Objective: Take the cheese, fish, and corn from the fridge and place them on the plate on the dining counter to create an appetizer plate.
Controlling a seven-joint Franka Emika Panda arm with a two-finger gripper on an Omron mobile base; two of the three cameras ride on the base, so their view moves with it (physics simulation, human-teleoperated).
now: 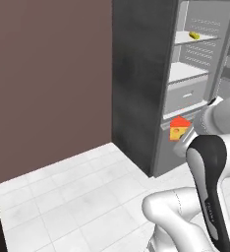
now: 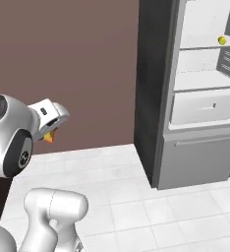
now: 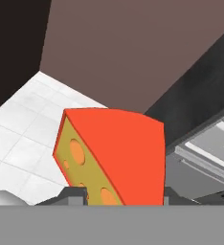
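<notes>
Cheese sits clamped in the hand — red rind up, holed face leftward — outside the fridge.

Both base views look forward and down from behind the arm, left and right, sharing the open fridge and the tiled floor before it, while the hand view sits close over the cheese, facing the fridge's foot.
</notes>
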